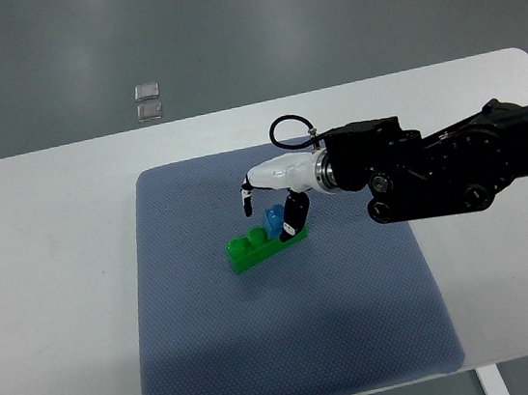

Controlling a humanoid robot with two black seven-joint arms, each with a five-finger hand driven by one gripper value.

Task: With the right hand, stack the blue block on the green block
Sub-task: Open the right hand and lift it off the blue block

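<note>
Grey floor surrounds a white table (51, 284) covered by a blue-grey textured mat (294, 349). From the picture's right edge comes a black robot arm ending in the right hand (278, 196), white with dark fingers (295, 215). The fingers curl downward around a small blue block (273, 222), which sits between them, one thin finger off to the left and the thicker ones pressed against its right side. Just below the fingertips lies the green block (266, 247), a long studded brick angled across the mat. The blue block appears to rest on or just above its middle, slightly right of centre (contact cannot be confirmed from this angle).

To finish well, the hand would likely need to square the blue block over the studs beneath it, press straight down, then spread the fingers without dragging either brick sideways. No left arm shows.
</note>
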